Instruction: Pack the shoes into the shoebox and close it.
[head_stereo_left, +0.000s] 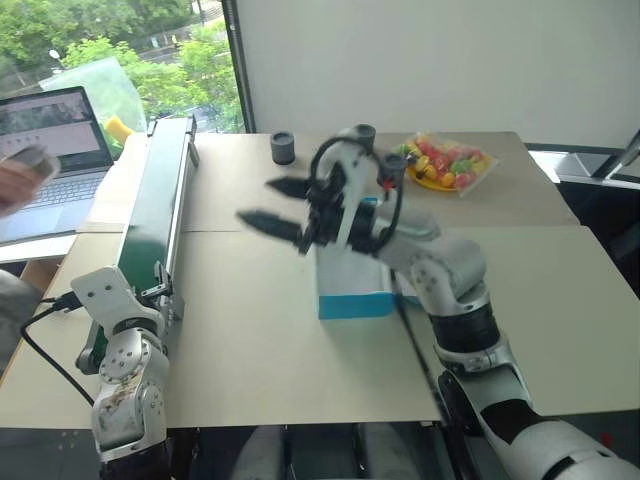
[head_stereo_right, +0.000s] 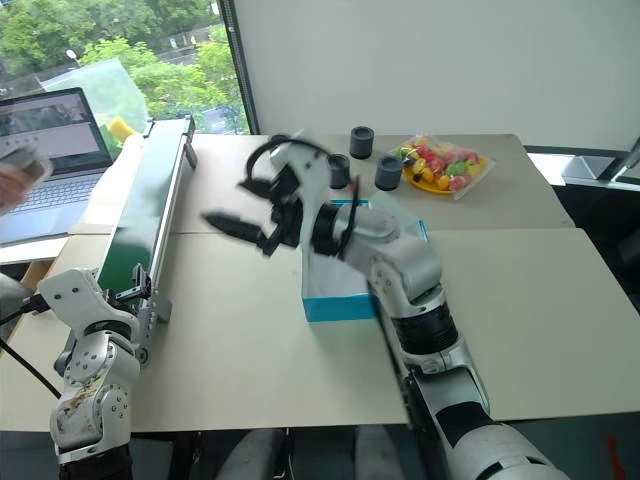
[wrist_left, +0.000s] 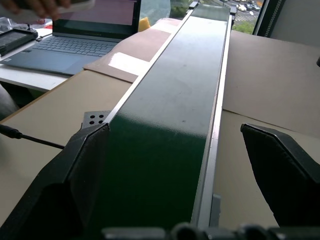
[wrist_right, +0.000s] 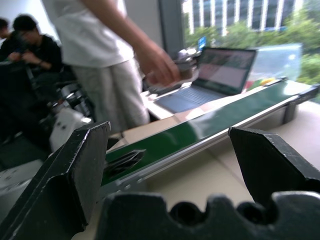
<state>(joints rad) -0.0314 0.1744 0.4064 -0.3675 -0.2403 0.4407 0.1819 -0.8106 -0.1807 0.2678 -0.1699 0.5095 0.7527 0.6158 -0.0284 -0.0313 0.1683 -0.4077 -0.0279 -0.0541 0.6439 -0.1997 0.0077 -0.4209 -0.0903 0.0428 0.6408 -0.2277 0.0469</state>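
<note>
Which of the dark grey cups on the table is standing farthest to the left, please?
The dark cup standing alone toward the green conveyor; the other cups stand nearer the fruit bag.

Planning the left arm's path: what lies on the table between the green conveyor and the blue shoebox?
Bare tabletop lies between the conveyor and the shoebox; the open right gripper hangs above that stretch, in the left eye view.

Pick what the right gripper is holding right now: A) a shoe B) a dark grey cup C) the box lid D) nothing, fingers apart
D: the right gripper hangs open above the table near the blue shoebox, and the right wrist view shows its two fingers wide apart with nothing between them.
</note>
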